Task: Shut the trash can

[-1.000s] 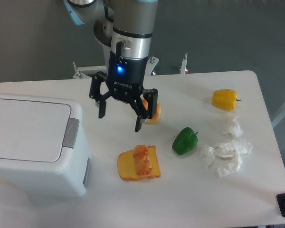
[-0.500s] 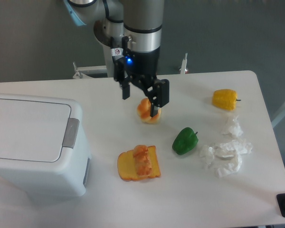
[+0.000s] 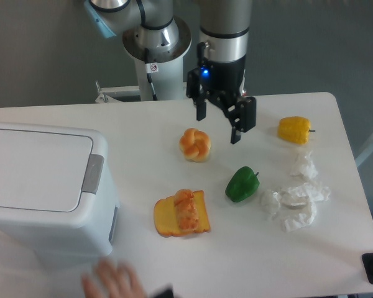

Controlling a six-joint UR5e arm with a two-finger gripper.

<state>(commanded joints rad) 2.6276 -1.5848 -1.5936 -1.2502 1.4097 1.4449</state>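
Silver-grey arm, light-blue joint caps, black claw (image 3: 218,125) with blue light, small warning sticker.

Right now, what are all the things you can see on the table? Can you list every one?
trash can: one, white with a grey latch tab, lid down, left side of the table
bread roll: one, orange-brown, middle of the table
toast with topping: one, yellow-orange, front middle
green pepper: one, right of the toast
yellow pepper: one, far right
crumpled tissues: a white bunch, right side below the yellow pepper
person's hand: one, blurred, bottom edge
gripper: one, black, open, above the table's back
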